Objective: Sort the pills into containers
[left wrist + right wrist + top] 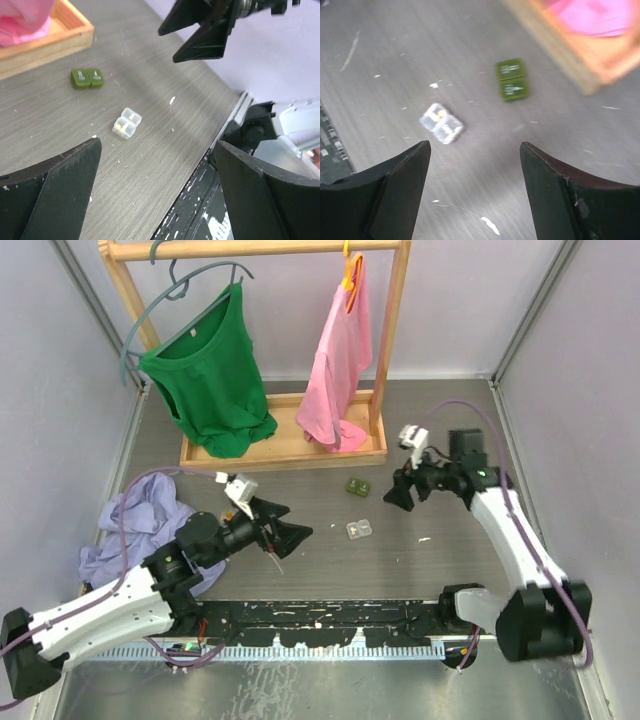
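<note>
The clear pill box (360,530) lies on the grey table, with a yellowish pill showing inside in the right wrist view (441,123). It also shows in the left wrist view (126,123). The dark green pill box (358,486) lies closed just behind it (87,78) (511,80). A small white piece (424,539) lies loose to the right of the boxes. My left gripper (298,522) is open and empty, left of the clear box (159,145). My right gripper (392,495) is open and empty, hovering right of the green box (475,146).
A wooden clothes rack base (290,450) stands behind the boxes, with a green top (210,370) and a pink shirt (340,370) hanging on it. A lilac cloth (140,525) lies at the left. A black rail (320,625) runs along the near edge.
</note>
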`<move>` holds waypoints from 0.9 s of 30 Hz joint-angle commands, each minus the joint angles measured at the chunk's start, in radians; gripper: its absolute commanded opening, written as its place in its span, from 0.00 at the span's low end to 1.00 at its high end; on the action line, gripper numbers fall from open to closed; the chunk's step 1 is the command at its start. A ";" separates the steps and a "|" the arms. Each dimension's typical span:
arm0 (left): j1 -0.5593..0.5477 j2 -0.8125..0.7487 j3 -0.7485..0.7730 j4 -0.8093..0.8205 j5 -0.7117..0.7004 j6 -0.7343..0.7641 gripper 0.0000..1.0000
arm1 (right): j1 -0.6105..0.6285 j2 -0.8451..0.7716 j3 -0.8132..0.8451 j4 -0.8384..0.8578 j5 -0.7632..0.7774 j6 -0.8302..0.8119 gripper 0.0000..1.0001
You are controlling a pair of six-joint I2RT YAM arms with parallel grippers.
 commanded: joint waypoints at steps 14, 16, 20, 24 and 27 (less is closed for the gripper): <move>0.002 -0.149 0.464 -0.485 -0.087 0.024 0.98 | -0.185 -0.403 0.427 0.074 0.132 0.388 1.00; 0.002 -0.114 0.547 -0.543 -0.078 0.022 0.98 | -0.184 -0.420 0.495 0.067 0.094 0.399 1.00; 0.002 -0.055 0.699 -0.586 -0.044 0.041 0.98 | -0.184 -0.397 0.655 0.018 0.100 0.471 1.00; 0.002 0.008 0.824 -0.641 -0.019 0.061 0.98 | -0.184 -0.403 0.744 0.004 0.153 0.586 1.00; 0.003 0.043 0.872 -0.645 0.000 0.067 0.98 | -0.184 -0.401 0.798 -0.011 0.228 0.591 1.00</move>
